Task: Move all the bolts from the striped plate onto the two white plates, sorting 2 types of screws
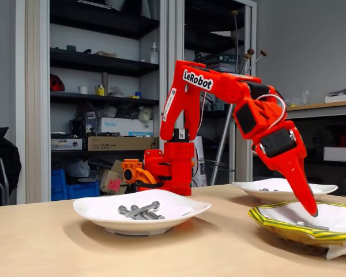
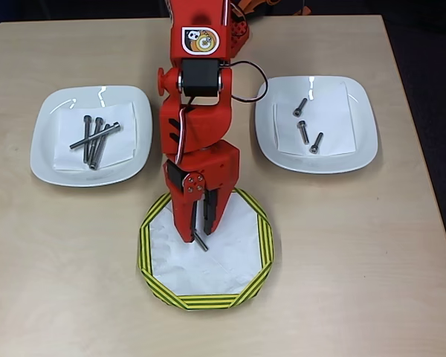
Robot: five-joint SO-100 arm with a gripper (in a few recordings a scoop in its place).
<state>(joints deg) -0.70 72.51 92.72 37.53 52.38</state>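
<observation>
Claw (image 2: 199, 232) is low over the striped plate (image 2: 264, 245), jaws slightly spread astride the last bolt (image 2: 201, 242); recommend closing squarely on its shaft, then lifting straight before swinging to a white plate (image 2: 48, 152).

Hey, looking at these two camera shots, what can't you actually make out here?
- Overhead view: the arm covers most of the bolt on the striped plate, so its type is unclear.
- Both views: whether the gripper jaws pinch that bolt or just straddle it is too small to tell.
- Fixed view: the right edge crops the striped plate.
- Fixed view: the far white plate's rim hides most of its bolts.
</observation>
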